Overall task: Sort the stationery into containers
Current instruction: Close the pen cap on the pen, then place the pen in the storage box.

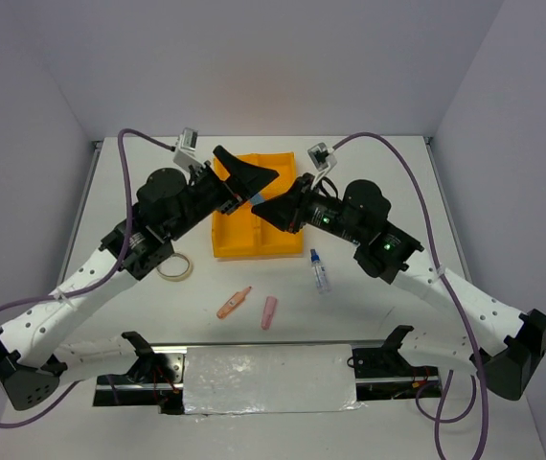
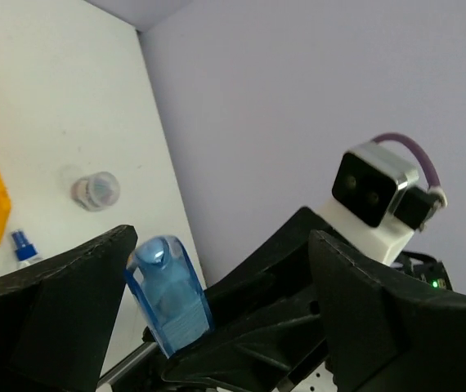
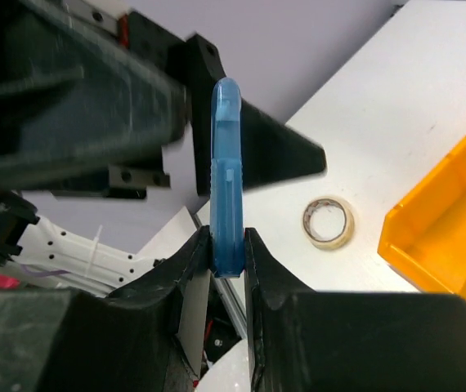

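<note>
One white table point(image 1: 369, 316), matte and walled in pale lilac at 9, 12 and 3 o'clock. Clock directions are read in the top view from the tray.

- Near edge, 6 o'clock: both arm bases, with a crinkled silver sheet point(image 1: 268, 379) between them.
- Next out, also 6 o'clock: two pink sticks, the left one point(image 1: 235, 303) lying slanted and the right one point(image 1: 269, 311) nearly straight. They are near each other but apart.
- 4–5 o'clock: clear bottle with blue cap point(image 1: 320, 272), lying flat just beside the tray's near right corner, not touching it.
- 8 o'clock: beige tape ring point(image 1: 175, 267), flat on the table and partly tucked under the left arm.
- Middle: orange tray point(image 1: 235, 240) with two compartments. Both arms cover much of it, so I can't tell what is inside.
- Above the tray's middle: light-blue stick point(image 3: 226, 171). The right gripper point(image 3: 227, 245) is clamped on its lower end, so the stick juts out past the fingertips.
- The left gripper point(image 2: 217, 253) faces it with its jaws spread wide either side of the stick's free end. It has no grip.
- Small clear-grey roll point(image 2: 96, 189): seen only from the left wrist, on bare table beyond the bottle; hidden in the top view.
- Far side: purple cables point(image 1: 148, 140) loop off both wrists toward 12 o'clock.
</note>
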### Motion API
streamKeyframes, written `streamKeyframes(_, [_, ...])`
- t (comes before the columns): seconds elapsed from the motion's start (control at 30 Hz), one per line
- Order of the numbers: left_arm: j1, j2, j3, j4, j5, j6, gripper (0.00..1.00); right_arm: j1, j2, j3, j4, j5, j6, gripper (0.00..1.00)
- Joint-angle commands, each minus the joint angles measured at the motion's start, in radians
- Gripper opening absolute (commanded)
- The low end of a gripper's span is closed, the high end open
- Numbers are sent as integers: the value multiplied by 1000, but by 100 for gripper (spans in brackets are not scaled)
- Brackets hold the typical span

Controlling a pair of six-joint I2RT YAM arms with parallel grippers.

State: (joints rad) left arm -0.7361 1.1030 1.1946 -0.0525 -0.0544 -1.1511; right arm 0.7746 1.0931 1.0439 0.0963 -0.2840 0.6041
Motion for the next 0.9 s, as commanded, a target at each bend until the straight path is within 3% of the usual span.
streamKeyframes(0.0, [24,14,92,-111,-8,44,99,-1,-48,-30,60,37,-20,0])
streamKeyframes(0.07, [32,26,131,-153,-44,50,99,-3,-62,-57,68,46,-15,0])
streamKeyframes(0.37, [133,12,212,-667,-249,-13,99,-63,-49,-62,-75,166,-4,0])
streamKeyframes(0.53, [268,-90,175,-757,-226,105,99,-119,60,-22,-256,275,10,0])
streamKeyframes(0.87, [300,-206,16,-817,-141,200,99,-161,310,31,-244,319,17,0])
